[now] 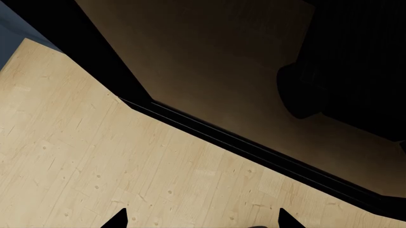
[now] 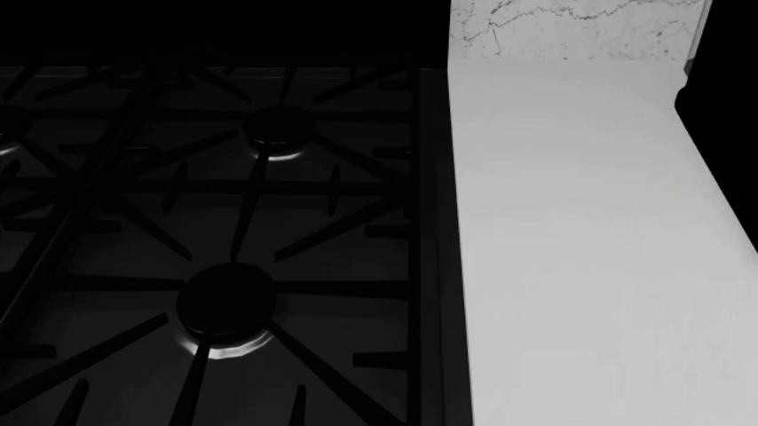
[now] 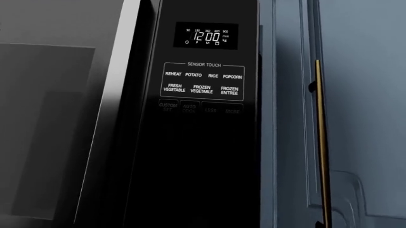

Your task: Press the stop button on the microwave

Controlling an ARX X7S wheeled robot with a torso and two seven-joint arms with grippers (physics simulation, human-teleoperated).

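The left gripper (image 1: 201,219) shows only 2 dark fingertips set wide apart over a pale wood floor (image 1: 82,156). In the right wrist view, the microwave (image 3: 95,118) fills the left and middle of the frame, its control panel (image 3: 201,90) reading 12:00; the stop button isn't legible, and the right gripper is out of sight.

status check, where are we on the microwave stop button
Left end effector open over wood floor. Right end effector unseen; its camera faces microwave panel. Stop button not visible, lower panel dark. Nothing blocking.
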